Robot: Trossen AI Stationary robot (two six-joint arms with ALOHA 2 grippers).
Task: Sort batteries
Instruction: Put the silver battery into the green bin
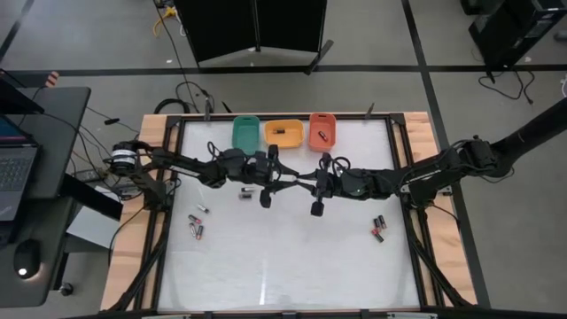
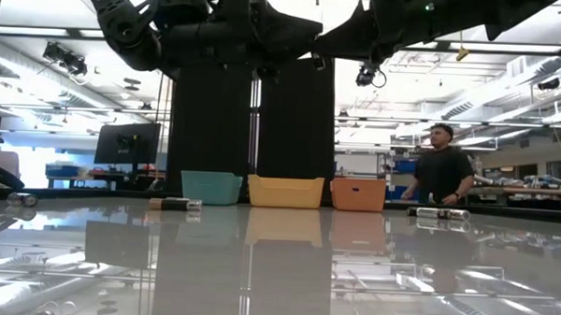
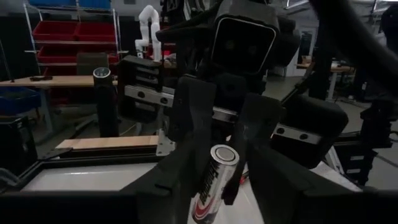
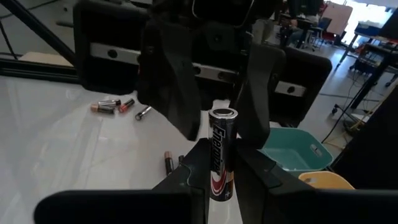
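One silver-and-black battery (image 4: 221, 152), upright

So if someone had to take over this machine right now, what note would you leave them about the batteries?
Grippers: the left gripper and right gripper meet over mid-table. The right appears closed on one held battery and the left is still closing around it, seemingly mid-handover.
Done: one battery lies in the yellow tray and one in the orange tray. None shows in the green tray.
Left: the left cluster, the centre batteries and the right cluster are loose on the table.
Next, probably: one gripper lets go and the other carries the battery to a tray.
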